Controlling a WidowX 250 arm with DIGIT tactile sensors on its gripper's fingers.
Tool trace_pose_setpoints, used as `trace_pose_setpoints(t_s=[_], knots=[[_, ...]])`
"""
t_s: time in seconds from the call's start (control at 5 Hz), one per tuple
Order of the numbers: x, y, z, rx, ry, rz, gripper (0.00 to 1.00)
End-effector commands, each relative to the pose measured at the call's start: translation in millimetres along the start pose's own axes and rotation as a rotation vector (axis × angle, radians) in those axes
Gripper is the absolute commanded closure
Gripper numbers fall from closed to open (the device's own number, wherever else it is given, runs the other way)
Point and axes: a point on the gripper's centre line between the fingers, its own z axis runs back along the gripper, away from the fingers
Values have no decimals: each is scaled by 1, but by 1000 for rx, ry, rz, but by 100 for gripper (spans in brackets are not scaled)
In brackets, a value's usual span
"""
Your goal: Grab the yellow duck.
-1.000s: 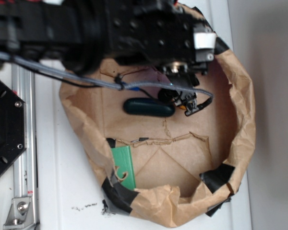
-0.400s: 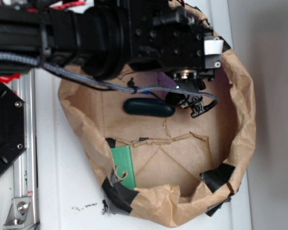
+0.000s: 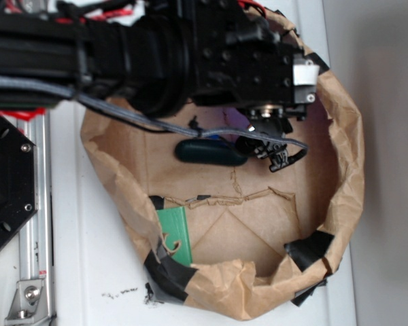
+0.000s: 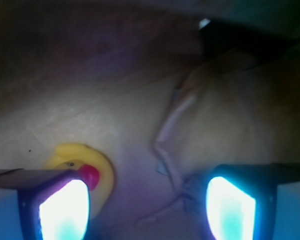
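Note:
In the wrist view the yellow duck [image 4: 101,165] lies on the brown paper floor, its red beak against the inner edge of my left fingertip [image 4: 60,210], which covers part of its body. My gripper [image 4: 147,210] is open, with a wide gap; the right fingertip [image 4: 230,210] is well clear of the duck. Most of the gap holds only creased paper. In the exterior view my gripper [image 3: 260,141] is low inside the paper bag [image 3: 345,170], just right of the dark green capsule [image 3: 209,152]. The duck is hidden under the gripper there.
A flat green card [image 3: 175,233] lies at the bag's near left, by black tape. The bag's crumpled walls rise around the gripper. A grey cable [image 3: 211,130] hangs from the arm above the capsule. A metal rail [image 3: 34,224] stands left of the bag.
The arm has moved slightly right and further over the bag, and the gripper has come lower. A bit of yellow seen beside the gripper one second ago is now covered.

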Motion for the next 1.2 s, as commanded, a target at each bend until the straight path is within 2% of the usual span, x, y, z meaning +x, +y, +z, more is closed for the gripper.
trace_pose_setpoints(t_s=[0.0,0.2,0.4,0.6,0.8,1.0], knots=[[-13,-55,4,-60,-22,-177,0],[-14,-71,32,-157,-67,-207,0],[-17,-80,54,-200,-101,-236,0],[-17,-79,60,-190,-109,-252,0],[-14,-59,62,-115,-133,-202,0],[-13,-29,53,-84,-130,-137,0]])
